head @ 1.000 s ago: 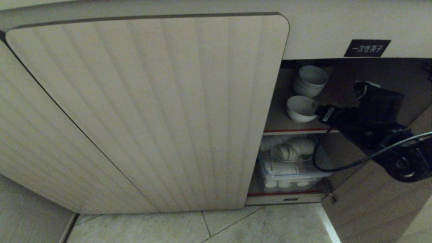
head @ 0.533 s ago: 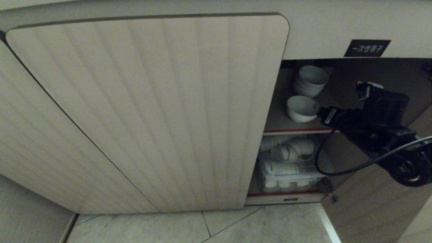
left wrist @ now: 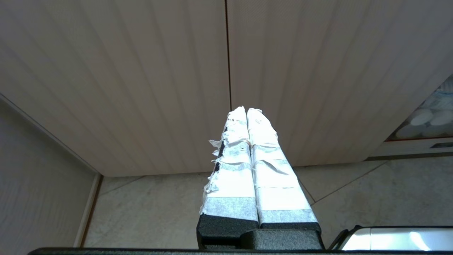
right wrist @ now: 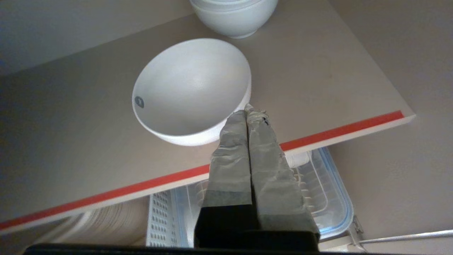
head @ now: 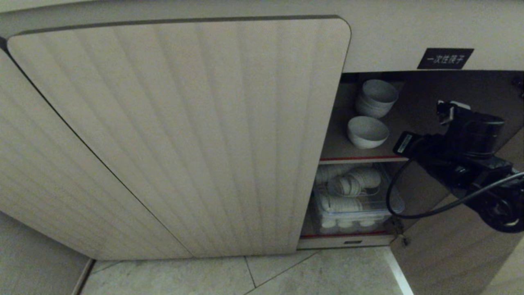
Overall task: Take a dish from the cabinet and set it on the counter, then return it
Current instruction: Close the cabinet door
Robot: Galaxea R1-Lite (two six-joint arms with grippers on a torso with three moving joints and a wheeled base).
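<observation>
Taped grey fingers of the right gripper are pressed flat together with nothing between them. Their tips sit just beside the rim of the dish, and I cannot tell if they touch it. This small white bowl sits alone and upright on the upper shelf of the cabinet, near the shelf's red front edge. Behind it on the same shelf is a stack of white bowls. Under the shelf is a clear plastic box with more white dishes inside. A small black label with white letters is stuck above the open cupboard. One door of the cabinet is swung out at the right, and a wide fluted beige door next to the opening is closed. Pale stone floor tiles lie in front of the cupboards. The left gripper hangs far from the bowls, in front of the closed fluted doors and above the floor. Its white taped fingers are also closed tight together and hold nothing.
</observation>
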